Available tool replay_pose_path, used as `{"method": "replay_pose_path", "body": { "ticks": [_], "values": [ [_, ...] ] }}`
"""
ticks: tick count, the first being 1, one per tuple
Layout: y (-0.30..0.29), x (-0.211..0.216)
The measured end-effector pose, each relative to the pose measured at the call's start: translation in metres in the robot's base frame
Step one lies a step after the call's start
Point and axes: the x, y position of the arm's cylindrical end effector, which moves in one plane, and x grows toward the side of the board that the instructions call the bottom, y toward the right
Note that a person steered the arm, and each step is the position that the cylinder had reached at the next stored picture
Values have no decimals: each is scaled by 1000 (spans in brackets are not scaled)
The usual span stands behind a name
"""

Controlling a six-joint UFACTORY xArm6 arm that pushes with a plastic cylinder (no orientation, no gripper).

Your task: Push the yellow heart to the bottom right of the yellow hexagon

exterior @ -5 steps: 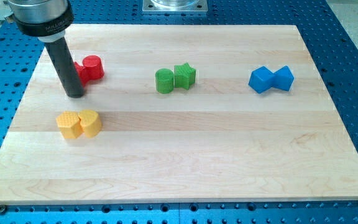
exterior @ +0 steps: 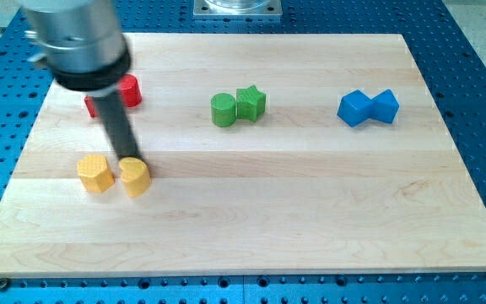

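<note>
My tip (exterior: 128, 160) touches top edge of yellow heart (exterior: 135, 176), which sits just right and slightly below yellow hexagon (exterior: 96, 173) on counter (exterior: 310, 194); no end effector jaws, only rod.

The wooden board (exterior: 310, 211) lies on the perforated table (exterior: 479, 51). At the view's left, the yellow hexagon (exterior: 95, 173) sits just beside the yellow heart (exterior: 135, 177), which lies to its right and slightly lower. My tip (exterior: 129, 159) stands at the heart's upper edge. Behind them, partly hidden by the rod, lie the red blocks (exterior: 125, 91). At centre, the green cylinder (exterior: 224, 110) touches the green star (exterior: 251, 102) on its right. At far right, two blue blocks (exterior: 368, 107) touch.
</note>
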Motion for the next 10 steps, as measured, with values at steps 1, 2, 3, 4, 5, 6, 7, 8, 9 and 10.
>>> {"method": "replay_pose_path", "body": {
  "ticks": [1,2,3,4,5,6,7,8,9,10],
  "values": [
    [20,0],
    [20,0],
    [22,3],
    [19,11],
    [21,35],
    [-3,42],
    [1,71],
    [-5,70],
    [-5,69],
    [-5,70]
  ]
}}
